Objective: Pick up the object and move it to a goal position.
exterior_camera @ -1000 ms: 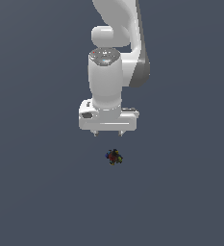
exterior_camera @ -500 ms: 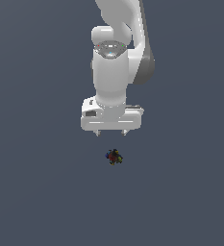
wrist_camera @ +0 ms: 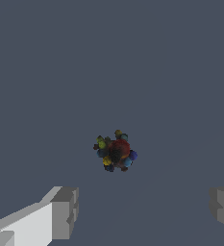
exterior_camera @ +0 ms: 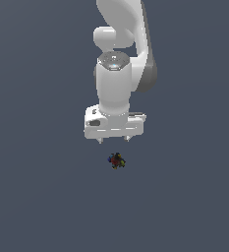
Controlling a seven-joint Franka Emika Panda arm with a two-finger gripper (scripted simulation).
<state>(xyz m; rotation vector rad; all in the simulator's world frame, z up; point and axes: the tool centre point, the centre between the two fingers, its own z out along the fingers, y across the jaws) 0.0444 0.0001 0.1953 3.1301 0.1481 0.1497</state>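
The object (exterior_camera: 116, 160) is a tiny dark lump with red, yellow, green and blue patches, lying on the plain grey floor. In the wrist view the object (wrist_camera: 115, 150) sits ahead of the fingers, apart from both. My white gripper (exterior_camera: 114, 140) hangs just above and slightly behind it in the exterior view, fingertips short and spread. It is open with nothing between the fingers (wrist_camera: 64, 211). The second finger (wrist_camera: 223, 206) shows far apart from the first.
The white arm (exterior_camera: 121, 54) rises from the gripper toward the exterior view's top. Around the lump lies only the uniform grey surface (exterior_camera: 37, 197).
The gripper has shifted slightly toward the exterior view's right and a little lower, nearer the lump. The lump has not moved.
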